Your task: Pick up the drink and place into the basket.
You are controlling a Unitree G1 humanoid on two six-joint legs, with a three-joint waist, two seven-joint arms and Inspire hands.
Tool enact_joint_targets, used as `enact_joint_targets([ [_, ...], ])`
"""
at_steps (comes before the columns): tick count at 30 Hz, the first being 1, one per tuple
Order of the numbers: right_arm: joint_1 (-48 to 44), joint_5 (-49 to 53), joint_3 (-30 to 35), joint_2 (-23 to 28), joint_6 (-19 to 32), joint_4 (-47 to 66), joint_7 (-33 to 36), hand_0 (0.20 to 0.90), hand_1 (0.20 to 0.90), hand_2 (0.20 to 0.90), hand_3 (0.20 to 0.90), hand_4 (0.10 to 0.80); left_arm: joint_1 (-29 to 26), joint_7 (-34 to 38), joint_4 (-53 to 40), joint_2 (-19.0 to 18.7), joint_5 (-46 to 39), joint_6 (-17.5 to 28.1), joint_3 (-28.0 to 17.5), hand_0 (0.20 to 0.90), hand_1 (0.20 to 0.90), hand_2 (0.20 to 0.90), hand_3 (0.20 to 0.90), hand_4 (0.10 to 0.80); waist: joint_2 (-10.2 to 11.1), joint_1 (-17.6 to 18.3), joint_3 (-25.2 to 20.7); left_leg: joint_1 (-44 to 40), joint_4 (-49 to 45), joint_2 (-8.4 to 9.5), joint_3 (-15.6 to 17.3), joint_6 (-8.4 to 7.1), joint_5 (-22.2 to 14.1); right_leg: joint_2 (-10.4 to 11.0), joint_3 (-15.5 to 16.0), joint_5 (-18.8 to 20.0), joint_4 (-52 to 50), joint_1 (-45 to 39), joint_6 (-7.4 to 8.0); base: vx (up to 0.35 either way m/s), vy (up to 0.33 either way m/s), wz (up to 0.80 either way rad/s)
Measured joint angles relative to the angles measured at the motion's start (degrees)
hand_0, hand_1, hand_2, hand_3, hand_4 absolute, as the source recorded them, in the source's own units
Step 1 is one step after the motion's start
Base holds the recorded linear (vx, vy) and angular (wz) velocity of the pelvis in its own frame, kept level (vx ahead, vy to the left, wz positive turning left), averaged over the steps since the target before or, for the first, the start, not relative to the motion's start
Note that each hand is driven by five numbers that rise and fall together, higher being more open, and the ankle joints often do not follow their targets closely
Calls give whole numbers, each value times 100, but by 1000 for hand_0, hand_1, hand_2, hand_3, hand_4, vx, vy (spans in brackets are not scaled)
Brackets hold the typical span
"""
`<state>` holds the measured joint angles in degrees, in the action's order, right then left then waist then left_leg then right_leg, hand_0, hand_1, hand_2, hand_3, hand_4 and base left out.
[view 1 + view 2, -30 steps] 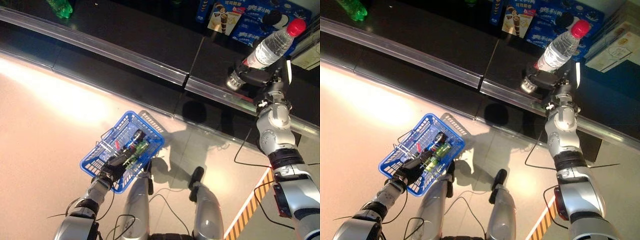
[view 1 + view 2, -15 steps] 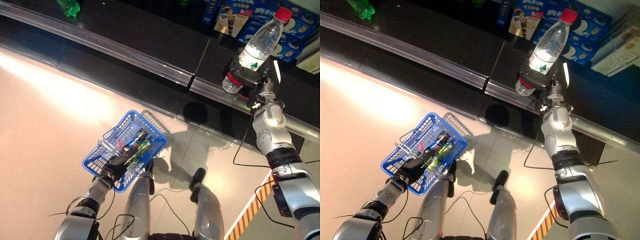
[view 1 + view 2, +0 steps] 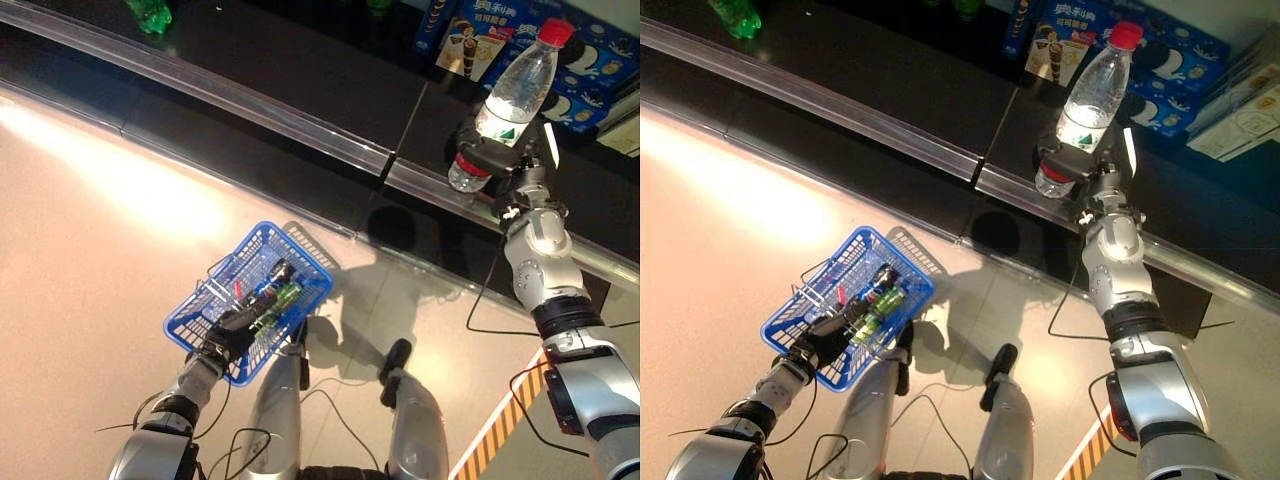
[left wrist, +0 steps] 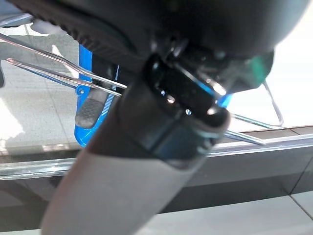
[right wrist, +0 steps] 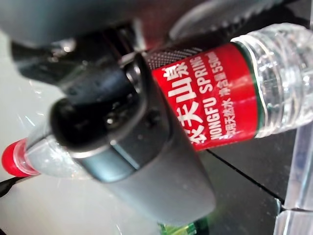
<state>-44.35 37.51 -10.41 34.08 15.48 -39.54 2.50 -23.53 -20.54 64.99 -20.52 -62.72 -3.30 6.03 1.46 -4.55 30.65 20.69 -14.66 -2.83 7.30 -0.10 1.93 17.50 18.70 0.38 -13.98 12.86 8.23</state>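
1. Right hand [image 3: 500, 155], at 1 o'clock, fingers wrapped round the water bottle [image 3: 505, 95], still at the shelf [image 3: 300, 110] edge.
2. Left hand [image 3: 228, 335], at 7 o'clock, clenched on the blue basket [image 3: 205, 305] handle, holding it ready to receive.

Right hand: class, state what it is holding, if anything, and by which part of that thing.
The right hand holds a clear water bottle with a red cap, fingers curled round its lower body at the red label, cap end pointing away above the hand.
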Motion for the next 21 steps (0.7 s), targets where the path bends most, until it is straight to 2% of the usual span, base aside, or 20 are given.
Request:
enact_joint_targets([
  [2, 212, -56, -2, -2, -10, 166, -52, 300, 300, 300, 200, 100, 102, -4, -6, 10, 13, 7, -10, 300, 300, 300, 200, 100, 5, -3, -3, -192, 126, 10, 5, -6, 12, 5, 14, 1, 92, -178, 0, 90, -26, 3],
  [4, 454, -144, 0, -1, -60, 445, -138, 300, 300, 300, 200, 100, 255, -11, -27, 24, 56, 22, -110, 300, 300, 300, 200, 100, 14, 15, -9, -421, 296, 20, 10, -27, 27, -22, 61, 59, 331, -448, 90, 136, -34, 2],
  [7, 697, -172, 12, 0, -120, 831, -229, 300, 300, 300, 200, 100, 360, -12, -30, 50, 138, 40, -246, 300, 300, 300, 200, 100, 30, 28, -18, -601, 468, -2, 19, -88, 66, -86, 141, 99, 566, -680, 138, 122, -5, 5],
  [13, 1109, -404, 13, -1, -346, 1649, -470, 300, 300, 300, 200, 100, 632, -11, -86, 158, 363, 28, -446, 300, 300, 300, 200, 100, 130, 16, -71, -1262, 998, 9, 49, -139, 179, -191, 172, 146, 930, -1248, 96, 87, 3, -2],
  [21, 1364, -504, 28, -9, -411, 2507, -754, 300, 300, 300, 200, 100, 999, 3, -188, 171, 563, -7, -557, 300, 300, 300, 200, 100, 364, -2, -246, -2002, 1512, -39, 303, -159, 226, -249, 302, 158, 1042, -1734, 83, 62, 14, -4],
])
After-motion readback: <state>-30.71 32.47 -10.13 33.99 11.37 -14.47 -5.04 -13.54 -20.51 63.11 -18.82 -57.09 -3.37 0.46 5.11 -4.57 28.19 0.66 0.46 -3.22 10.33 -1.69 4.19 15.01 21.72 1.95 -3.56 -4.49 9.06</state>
